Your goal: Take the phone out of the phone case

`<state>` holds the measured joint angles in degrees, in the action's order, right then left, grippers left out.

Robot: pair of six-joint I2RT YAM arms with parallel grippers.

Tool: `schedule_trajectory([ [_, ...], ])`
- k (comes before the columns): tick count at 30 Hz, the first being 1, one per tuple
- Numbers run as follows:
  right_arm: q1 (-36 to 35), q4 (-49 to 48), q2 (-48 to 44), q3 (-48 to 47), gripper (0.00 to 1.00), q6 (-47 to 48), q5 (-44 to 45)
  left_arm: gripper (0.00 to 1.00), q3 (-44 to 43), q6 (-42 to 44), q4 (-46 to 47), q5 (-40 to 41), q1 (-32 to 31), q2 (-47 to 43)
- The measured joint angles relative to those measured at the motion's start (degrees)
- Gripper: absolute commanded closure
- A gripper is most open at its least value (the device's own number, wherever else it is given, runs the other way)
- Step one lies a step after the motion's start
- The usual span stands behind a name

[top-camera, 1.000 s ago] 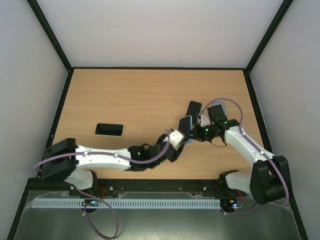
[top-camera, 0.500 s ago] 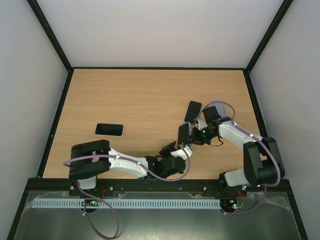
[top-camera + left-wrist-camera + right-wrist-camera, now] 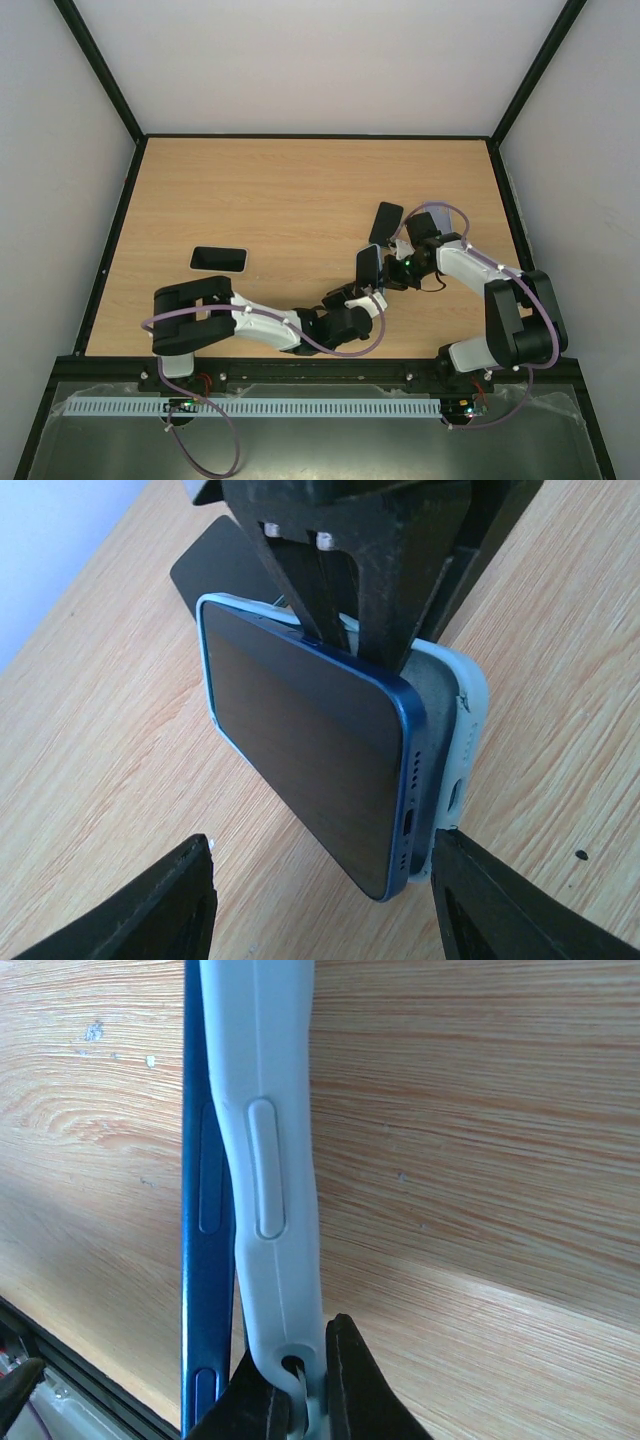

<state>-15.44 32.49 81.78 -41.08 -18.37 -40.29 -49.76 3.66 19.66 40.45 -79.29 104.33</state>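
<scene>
We see left fingers (image 3: 130,910) spread either side of the phone (image 3: 300,750) at its bottom end, not clamping it. Phone: blue frame, dark screen, held up off the surface (image 3: 80,730). Its bottom corner is peeled out of the pale case (image 3: 468,710), with the top end seated inside. Behind, right fingers (image 3: 355,1380) pinch the case edge.

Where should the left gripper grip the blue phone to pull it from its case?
Grip the phone across its port end, approaching end-on: that end stands lifted clear of the case, whose long side the right gripper pinches.
</scene>
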Motion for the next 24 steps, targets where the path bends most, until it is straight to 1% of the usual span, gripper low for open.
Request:
schedule_trajectory([
  [7, 0.00, 0.00, 0.00, -0.02, 0.98, -0.02, -0.26, 0.45, -1.03, 2.36, 0.31, -0.26, 0.22, 1.55],
  [10, 0.02, 0.00, 0.00, -0.02, 0.98, -0.02, -0.50, 0.46, -1.75, 3.30, 0.61, 1.07, 0.24, 1.92],
  [13, 0.07, -0.07, -0.02, -0.02, 0.98, 0.00, -0.90, 0.50, -2.95, 4.31, 1.16, 3.28, 0.22, 3.26],
  [16, 0.07, -0.22, -0.15, -0.02, 0.98, -0.02, -1.55, 0.58, -4.15, 5.29, 1.79, 5.64, 0.22, 5.18],
  [20, 0.07, -0.61, -0.85, -0.02, 0.98, -0.07, -2.58, 0.75, -4.33, 6.25, 2.67, 8.50, 0.22, 6.21],
  [23, 0.07, -0.70, -1.60, -0.02, 0.98, -0.20, -2.80, 0.84, -4.17, 6.43, 4.02, 10.71, 0.17, 6.21],
  [24, 0.07, -0.76, -1.95, -0.02, 0.98, -0.31, -2.84, 0.89, -3.98, 6.38, 4.61, 11.30, 0.17, 6.19],
])
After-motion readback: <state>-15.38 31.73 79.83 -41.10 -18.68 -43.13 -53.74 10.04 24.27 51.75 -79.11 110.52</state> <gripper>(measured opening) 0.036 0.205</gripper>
